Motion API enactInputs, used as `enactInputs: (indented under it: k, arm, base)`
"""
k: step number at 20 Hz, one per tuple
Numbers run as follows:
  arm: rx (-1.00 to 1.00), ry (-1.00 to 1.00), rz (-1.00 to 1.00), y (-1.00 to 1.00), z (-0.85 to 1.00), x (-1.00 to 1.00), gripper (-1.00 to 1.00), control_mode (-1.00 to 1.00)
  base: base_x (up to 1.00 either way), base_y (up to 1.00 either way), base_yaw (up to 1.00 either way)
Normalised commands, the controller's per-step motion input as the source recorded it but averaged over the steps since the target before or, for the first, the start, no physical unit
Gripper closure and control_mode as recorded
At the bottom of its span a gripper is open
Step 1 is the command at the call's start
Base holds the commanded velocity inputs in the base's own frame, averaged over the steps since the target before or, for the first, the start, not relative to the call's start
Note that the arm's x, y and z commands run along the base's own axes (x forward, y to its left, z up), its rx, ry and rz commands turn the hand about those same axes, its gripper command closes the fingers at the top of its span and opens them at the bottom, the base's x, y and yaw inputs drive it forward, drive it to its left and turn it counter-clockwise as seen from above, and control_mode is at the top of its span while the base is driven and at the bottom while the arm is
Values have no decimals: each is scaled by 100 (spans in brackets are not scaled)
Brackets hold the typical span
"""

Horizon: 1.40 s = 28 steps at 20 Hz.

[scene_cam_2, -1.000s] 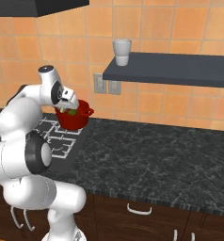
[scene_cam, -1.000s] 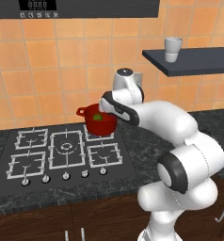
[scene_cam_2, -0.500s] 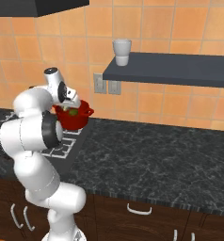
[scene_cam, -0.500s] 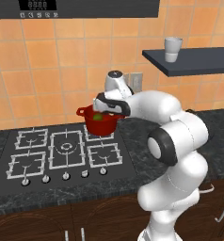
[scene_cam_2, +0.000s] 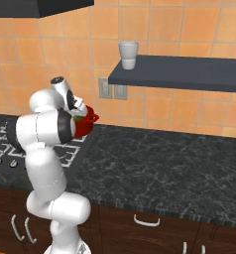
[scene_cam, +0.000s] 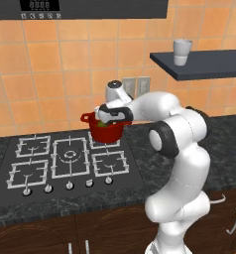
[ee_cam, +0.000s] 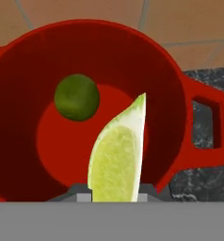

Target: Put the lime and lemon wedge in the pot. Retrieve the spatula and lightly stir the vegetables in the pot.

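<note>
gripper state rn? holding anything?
Gripper: shut on the lemon wedge, held above the open pot; the lime already lies inside.

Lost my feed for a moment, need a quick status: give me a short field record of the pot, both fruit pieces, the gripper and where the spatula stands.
pot: red, on the back burner of the hob
lime: lying on the pot floor
lemon wedge: held above the pot's opening, not yet dropped
gripper: shut on the lemon wedge, over the pot
spatula: cannot tell its place from these views
next step, likely: release the wedge
</note>
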Motion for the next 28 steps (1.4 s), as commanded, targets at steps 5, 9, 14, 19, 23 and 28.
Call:
enactInputs:
  k: [5,9,14,19,23,28]
  arm:
    - [0,0,-5,0,-32,19,-100,-100]
    - [0,0,-4,0,-13,3,-100,-100]
    - [0,-2,0,-13,10,-3,-100,-100]
    - [5,-6,0,-13,83,-23,-100,-100]
    - [7,0,0,-2,56,-80,-100,-100]
    - [3,2,0,-40,1,-100,-100,-100]
  base:
    - [0,0,0]
    - [0,0,0]
    - [0,0,0]
    - [0,0,0]
    - [0,0,0]
    - [0,0,0]
